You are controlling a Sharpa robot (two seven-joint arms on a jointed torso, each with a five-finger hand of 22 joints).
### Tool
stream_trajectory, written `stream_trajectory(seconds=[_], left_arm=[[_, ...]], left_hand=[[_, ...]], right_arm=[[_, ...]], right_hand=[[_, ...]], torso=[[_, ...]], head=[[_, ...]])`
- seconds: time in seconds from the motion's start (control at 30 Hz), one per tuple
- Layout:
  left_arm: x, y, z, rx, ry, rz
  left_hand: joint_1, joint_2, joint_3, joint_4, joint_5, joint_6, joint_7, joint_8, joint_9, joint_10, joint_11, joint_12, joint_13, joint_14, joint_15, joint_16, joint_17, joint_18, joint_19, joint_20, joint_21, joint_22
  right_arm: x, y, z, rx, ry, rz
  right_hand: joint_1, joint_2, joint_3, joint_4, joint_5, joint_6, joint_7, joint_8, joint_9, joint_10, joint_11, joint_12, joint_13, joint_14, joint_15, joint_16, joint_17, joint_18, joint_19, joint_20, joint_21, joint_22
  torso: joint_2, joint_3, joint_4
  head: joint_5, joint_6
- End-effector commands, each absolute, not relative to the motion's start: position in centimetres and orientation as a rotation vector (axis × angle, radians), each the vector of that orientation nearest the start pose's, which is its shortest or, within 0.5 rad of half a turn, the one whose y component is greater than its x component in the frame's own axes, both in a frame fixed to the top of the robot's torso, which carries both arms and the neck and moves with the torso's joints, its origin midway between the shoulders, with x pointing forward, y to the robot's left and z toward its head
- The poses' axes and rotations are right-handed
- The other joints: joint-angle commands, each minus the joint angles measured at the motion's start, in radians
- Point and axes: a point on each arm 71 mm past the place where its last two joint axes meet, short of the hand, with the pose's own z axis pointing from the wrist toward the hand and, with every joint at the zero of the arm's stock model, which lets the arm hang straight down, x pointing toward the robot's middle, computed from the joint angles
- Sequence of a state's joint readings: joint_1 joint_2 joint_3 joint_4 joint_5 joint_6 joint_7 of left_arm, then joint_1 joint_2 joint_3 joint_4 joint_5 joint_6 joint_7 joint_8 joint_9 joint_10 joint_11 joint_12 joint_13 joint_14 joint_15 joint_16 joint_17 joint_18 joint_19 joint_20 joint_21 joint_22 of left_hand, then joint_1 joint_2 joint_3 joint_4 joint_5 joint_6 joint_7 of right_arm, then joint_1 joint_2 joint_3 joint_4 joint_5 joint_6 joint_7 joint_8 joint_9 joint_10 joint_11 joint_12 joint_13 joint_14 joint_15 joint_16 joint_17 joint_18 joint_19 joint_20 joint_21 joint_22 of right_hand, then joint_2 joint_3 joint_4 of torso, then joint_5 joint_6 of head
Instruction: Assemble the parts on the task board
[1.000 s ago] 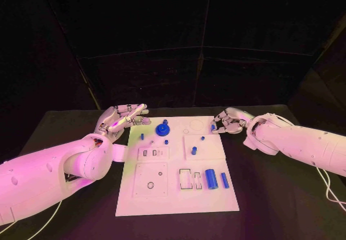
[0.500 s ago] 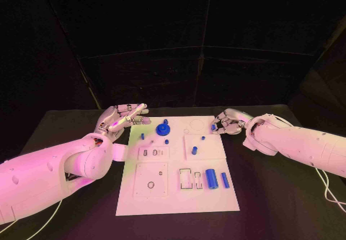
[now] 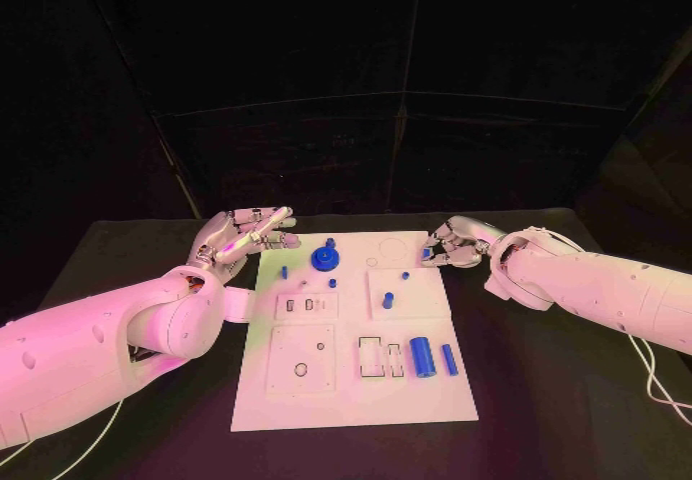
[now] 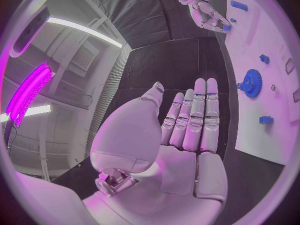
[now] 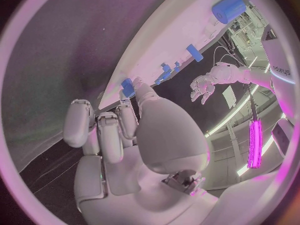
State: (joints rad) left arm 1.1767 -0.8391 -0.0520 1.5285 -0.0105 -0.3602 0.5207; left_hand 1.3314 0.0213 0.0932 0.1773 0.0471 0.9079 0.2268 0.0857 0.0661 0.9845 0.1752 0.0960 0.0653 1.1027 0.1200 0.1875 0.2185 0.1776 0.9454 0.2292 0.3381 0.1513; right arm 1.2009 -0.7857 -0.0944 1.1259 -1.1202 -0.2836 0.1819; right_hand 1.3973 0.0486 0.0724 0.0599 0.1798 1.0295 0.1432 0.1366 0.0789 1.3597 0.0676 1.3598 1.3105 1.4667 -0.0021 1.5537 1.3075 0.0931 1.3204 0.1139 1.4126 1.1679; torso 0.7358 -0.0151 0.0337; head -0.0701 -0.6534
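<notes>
The white task board (image 3: 353, 400) lies in the middle of the table. On its far half stand a blue gear (image 3: 326, 261) (image 4: 251, 82) and several small blue pegs (image 3: 388, 299). A blue cylinder (image 3: 421, 357) and a thin blue bar (image 3: 449, 360) lie near its right edge. My left hand (image 3: 245, 232) (image 4: 187, 130) hovers off the far left corner, fingers straight and apart, holding nothing. My right hand (image 3: 456, 244) (image 5: 125, 130) is at the far right edge, fingers curled. Its thumb and a fingertip meet on a small blue part (image 5: 127, 87) (image 4: 226, 27) at the board's rim.
The black table (image 3: 548, 400) surrounds the board, with bare room on both sides and in front. Pale recessed slots (image 3: 382, 358) and a square plate with holes (image 3: 303, 360) mark the board's near half.
My right hand has closed its fingers very slightly. The left hand and the parts stay where they were.
</notes>
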Motion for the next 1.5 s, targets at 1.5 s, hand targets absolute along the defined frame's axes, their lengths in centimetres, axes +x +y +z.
stream_trajectory(seconds=[1.5], left_arm=[[48.7, 21.2, -18.6, -1.063, 1.33, -1.55]], left_hand=[[0.003, 0.006, -0.003, -0.001, 0.003, 0.001, 0.004, -0.006, 0.0, -0.001, 0.004, -0.006, 0.0, 0.001, 0.005, -0.004, 0.005, 0.003, 0.001, 0.002, 0.001, -0.002]], right_arm=[[48.4, -10.5, -19.7, -0.122, 1.68, 0.794]], right_hand=[[-0.002, 0.006, 0.059, -0.016, 0.026, 0.002, -0.006, 0.014, -0.004, -0.013, -0.013, -0.019, -0.015, 0.097, -0.013, 0.006, 0.23, -0.009, -0.001, -0.019, -0.002, -0.009]], torso=[[-0.034, -0.0125, 0.0091]], head=[[0.054, -0.021]])
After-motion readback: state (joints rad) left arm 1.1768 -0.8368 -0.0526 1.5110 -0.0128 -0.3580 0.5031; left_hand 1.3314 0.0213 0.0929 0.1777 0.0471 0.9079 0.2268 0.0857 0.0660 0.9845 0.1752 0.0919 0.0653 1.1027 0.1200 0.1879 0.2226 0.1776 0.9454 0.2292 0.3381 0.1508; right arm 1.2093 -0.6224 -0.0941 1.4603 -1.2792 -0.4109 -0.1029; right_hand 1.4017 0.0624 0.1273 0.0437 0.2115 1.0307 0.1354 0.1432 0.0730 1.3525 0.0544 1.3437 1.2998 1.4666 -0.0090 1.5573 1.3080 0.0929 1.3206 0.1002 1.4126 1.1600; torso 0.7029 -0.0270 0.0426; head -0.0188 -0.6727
